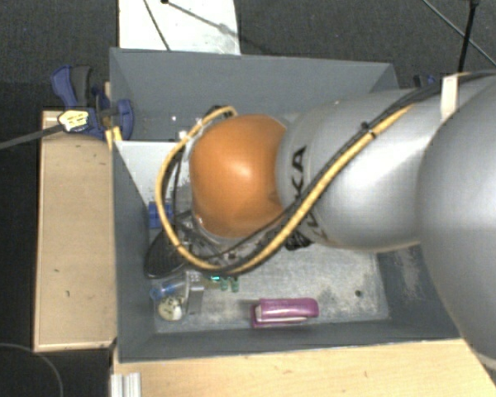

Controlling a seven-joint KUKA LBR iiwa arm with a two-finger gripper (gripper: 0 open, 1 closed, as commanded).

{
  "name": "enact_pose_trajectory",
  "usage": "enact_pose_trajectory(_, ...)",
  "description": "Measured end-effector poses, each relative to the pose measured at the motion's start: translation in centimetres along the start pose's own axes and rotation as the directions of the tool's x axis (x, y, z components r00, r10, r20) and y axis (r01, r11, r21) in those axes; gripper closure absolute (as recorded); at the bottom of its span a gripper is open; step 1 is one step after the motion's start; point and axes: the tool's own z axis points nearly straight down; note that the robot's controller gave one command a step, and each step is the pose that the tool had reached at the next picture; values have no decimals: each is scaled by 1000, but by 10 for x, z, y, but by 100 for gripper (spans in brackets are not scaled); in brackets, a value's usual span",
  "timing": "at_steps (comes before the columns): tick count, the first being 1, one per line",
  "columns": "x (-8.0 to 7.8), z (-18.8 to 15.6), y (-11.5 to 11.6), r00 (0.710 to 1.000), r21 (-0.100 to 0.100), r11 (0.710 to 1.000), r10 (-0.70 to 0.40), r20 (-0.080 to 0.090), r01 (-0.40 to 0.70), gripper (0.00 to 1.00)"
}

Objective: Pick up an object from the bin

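My gripper (197, 246) is low in the bin's left part, and its dark body shows under the arm's orange cover. Just left of it lies a dark rounded thing (160, 257). A small blue piece (153, 215) lies above that one, against the left wall. Below the gripper, near the front left corner, sits a small blue thing with a pale round end (170, 303). A little green part (224, 284) shows right under the gripper. A purple oblong thing (285, 311) lies flat along the front wall, right of the gripper and apart from it.
The arm and its orange cover with a yellow cable reach in from the right and hide the bin's middle and back. Bare grey floor shows to the right of the purple thing.
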Motion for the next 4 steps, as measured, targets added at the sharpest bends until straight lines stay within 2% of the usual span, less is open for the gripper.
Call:
enact_pose_trajectory(1,-69,104,-30,989,-1,989,-148,16,148,0)
enact_pose_trajectory(2,-64,106,-28,989,-1,989,-146,2,146,100)
enact_pose_trajectory(3,-57,110,-31,989,7,989,-145,-26,145,0)
enact_pose_trajectory(4,3,111,-11,992,-1,992,-125,9,125,0)
